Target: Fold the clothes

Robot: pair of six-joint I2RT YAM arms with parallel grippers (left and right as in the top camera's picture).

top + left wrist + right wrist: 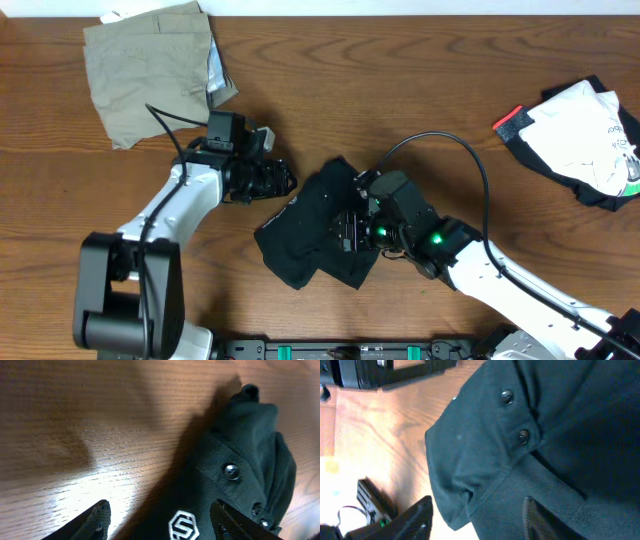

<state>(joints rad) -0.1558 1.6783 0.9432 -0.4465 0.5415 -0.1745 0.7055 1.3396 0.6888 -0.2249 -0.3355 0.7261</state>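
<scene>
Hovering over the black garment [305, 215], bunched up at the centre of the table [420, 90], with left gripper [278, 180] at its upper-left edge and right gripper [350, 232] over the middle, both spread wide and clutching nothing. Could easily pinch several layers at once near the buttons [506, 396], given all that crumpling, and end up dragging the whole lump instead of opening it flat. Might also close on one thin fold and lose it halfway.

I see a black garment [310, 225] with white hexagon logo [180, 525], a khaki garment [150, 70], a white-and-black pile [580, 140] with red tab [510, 120], brown wood-grain table [400, 80].
</scene>
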